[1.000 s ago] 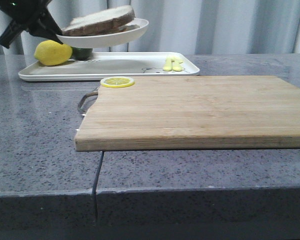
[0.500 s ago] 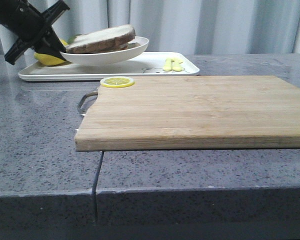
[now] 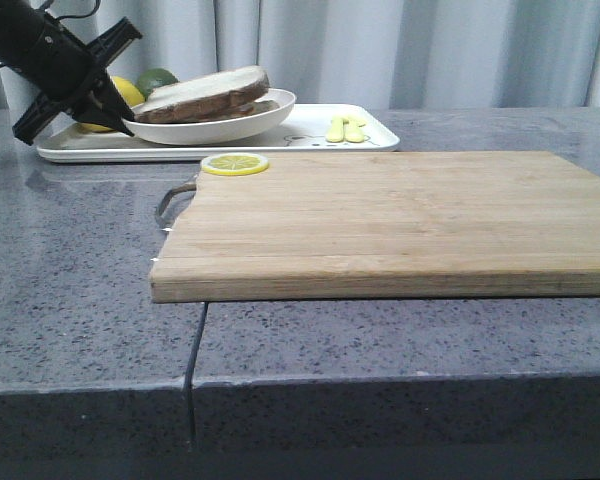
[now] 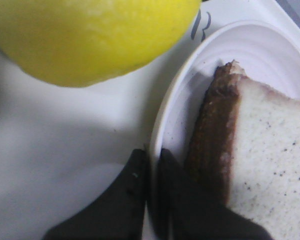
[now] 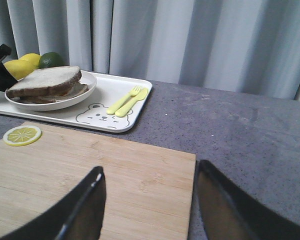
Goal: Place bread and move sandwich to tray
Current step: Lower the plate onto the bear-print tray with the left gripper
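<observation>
Now | left hand [image 4: 151,165] pinches plate [image 4: 162,125] rim | right hand [image 5: 149,200] released | bear only in right-wrist view

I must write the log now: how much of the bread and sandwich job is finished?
Nearly finished. The bread already tops the sandwich, and its plate sits on the tray. In hand: the left gripper is shut on the plate rim. Left: release and withdraw. The right gripper is open above the wooden board.
</observation>
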Available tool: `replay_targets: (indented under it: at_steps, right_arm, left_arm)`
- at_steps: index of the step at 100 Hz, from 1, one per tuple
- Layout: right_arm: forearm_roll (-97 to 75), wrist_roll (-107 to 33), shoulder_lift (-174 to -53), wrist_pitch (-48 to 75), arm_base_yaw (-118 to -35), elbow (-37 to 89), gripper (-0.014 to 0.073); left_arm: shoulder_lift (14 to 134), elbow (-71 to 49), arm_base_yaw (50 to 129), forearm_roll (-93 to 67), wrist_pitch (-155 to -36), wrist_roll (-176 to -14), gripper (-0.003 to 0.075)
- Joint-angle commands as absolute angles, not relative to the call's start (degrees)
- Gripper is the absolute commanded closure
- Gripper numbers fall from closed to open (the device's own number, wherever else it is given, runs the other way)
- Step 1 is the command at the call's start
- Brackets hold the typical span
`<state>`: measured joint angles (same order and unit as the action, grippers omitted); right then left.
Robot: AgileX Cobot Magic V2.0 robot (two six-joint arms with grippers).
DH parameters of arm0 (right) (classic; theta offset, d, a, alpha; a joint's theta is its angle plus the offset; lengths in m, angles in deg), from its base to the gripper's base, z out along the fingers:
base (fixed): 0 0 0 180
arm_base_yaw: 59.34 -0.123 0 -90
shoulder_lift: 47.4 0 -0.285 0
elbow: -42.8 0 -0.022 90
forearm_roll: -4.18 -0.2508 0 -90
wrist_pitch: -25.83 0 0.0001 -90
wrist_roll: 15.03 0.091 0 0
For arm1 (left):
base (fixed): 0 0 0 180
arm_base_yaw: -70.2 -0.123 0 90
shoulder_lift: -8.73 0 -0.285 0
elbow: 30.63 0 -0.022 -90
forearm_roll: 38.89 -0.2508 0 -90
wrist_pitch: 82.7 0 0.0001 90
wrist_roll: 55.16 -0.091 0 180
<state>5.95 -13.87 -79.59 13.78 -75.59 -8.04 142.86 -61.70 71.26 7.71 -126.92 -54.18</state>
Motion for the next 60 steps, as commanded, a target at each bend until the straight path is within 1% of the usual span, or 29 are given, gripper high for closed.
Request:
replay_targets:
  at_steps: [1, 47, 60]
  right_arm:
    - [6.44, -14.15, -79.66, 18.54, -75.30, -6.41, 0.0172]
    - [6.44, -14.15, -79.66, 18.54, -75.30, -6.41, 0.0172]
    - [6.44, -14.15, -79.66, 18.54, -75.30, -6.41, 0.0172]
  left_arm:
    - [138.65, -64.11, 71.49, 12.26, -124.66, -53.76, 0.0739]
    - [138.65, -64.11, 72.85, 11.89, -124.56, -53.76, 0.0740]
    - [138.65, -64.11, 72.85, 9.61, -124.52, -52.91, 0.0740]
